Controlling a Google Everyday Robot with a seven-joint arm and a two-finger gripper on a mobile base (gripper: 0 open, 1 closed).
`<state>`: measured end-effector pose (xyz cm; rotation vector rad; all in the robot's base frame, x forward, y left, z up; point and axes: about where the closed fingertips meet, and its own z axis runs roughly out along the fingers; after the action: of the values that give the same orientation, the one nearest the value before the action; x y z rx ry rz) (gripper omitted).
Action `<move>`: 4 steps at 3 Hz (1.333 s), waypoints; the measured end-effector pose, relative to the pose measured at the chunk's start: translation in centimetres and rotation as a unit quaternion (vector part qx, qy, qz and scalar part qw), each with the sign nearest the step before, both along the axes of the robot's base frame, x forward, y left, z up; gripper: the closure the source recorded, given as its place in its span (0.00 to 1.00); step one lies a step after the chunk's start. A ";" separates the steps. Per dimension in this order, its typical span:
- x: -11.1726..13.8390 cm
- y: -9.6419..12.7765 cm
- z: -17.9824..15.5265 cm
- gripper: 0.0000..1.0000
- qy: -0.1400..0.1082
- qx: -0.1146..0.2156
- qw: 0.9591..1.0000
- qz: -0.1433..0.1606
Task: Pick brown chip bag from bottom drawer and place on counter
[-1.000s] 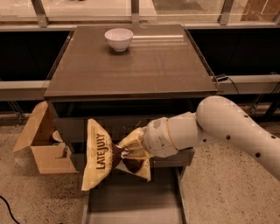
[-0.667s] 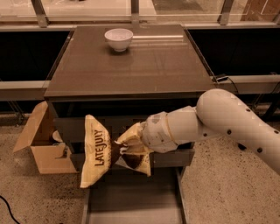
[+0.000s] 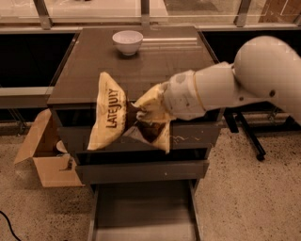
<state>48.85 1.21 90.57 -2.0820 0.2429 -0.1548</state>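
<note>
The brown chip bag [image 3: 109, 113], crumpled, with cream-yellow ends and "LATE JULY" lettering, hangs in the air in front of the cabinet, its top above the counter's front edge. My gripper [image 3: 149, 116] is shut on the bag's right half, and the foil hides most of the fingers. The white arm reaches in from the right. The bottom drawer [image 3: 143, 212] stands pulled open below, and its flat tray holds nothing I can see. The counter [image 3: 160, 61] is the glossy grey-brown top behind the bag.
A white bowl [image 3: 127, 41] stands at the back of the counter. An open cardboard box [image 3: 44, 155] sits on the floor to the left of the cabinet. A dark chair base [image 3: 249, 136] is on the right. A pale window ledge [image 3: 94, 9] runs behind.
The arm has lifted the bag from the level of the drawer fronts up to the counter's front edge. The bag stays held in the gripper.
</note>
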 end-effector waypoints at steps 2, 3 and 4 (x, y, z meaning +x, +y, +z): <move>7.8 -4.3 8.8 1.00 -0.045 0.021 0.997 -0.051; 7.8 -4.3 8.8 1.00 -0.045 0.022 0.997 -0.051; 9.8 -4.6 10.1 1.00 -0.048 0.042 0.995 -0.072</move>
<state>58.69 -3.37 100.62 -1.9674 0.3367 -0.3254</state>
